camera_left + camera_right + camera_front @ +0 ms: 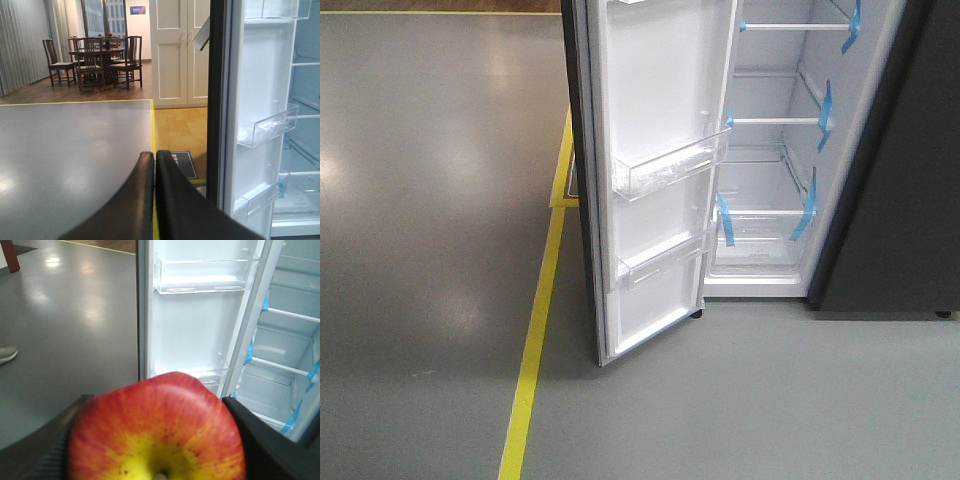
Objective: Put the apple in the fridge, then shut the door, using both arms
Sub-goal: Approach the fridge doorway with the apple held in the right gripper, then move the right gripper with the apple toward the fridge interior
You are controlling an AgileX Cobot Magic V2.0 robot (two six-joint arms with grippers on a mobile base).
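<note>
Grey floor [430,200] with one yellow line [535,340] lies left of one fridge [770,160], whose door [655,100] stands open toward the near left. Three clear bins [267,127] on the door look empty. Several blue tape strips [825,105] mark the shelves. One apple [157,425] sits clamped in the right gripper [156,455], near the door. The left gripper [155,167] is closed on nothing. A table [97,50] stands far left.
</note>
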